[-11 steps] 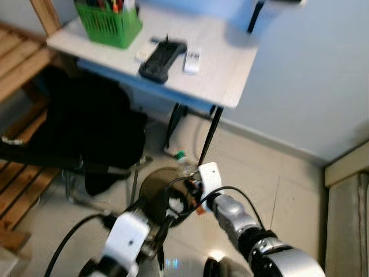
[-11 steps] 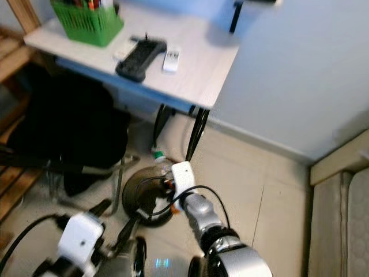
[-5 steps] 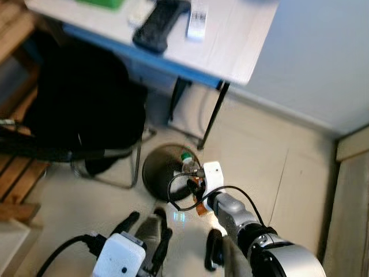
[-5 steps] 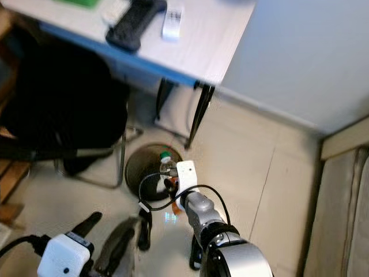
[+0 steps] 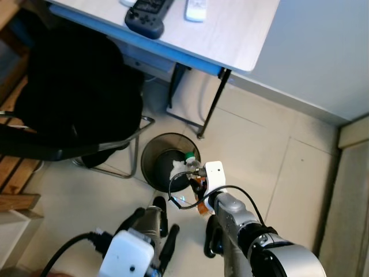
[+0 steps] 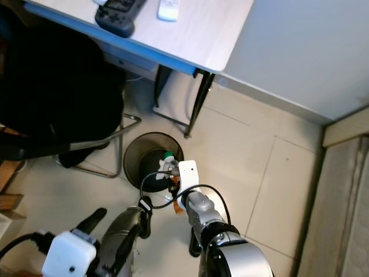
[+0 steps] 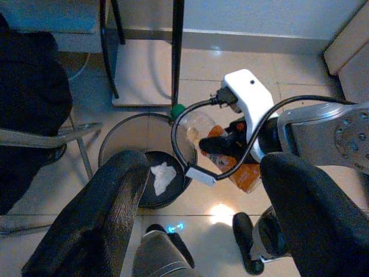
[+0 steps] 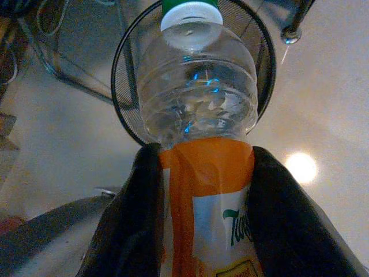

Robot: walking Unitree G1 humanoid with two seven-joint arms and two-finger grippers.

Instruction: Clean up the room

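Right wrist view: the right gripper (image 8: 199, 190) clamps a bottle (image 8: 199, 115), cap-first over the bin's (image 8: 124, 63) rim, poised for dropping in. Beside the bin, left gripper (image 7: 196, 225) hangs spread, empty.

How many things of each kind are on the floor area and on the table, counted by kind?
Bottle, held by the right end effector: 1
Bin: 1
Tissue in the bin: 1
Chair: 1
Table: 1
Controller on the table: 1
White remote on the table: 1
Total: 7
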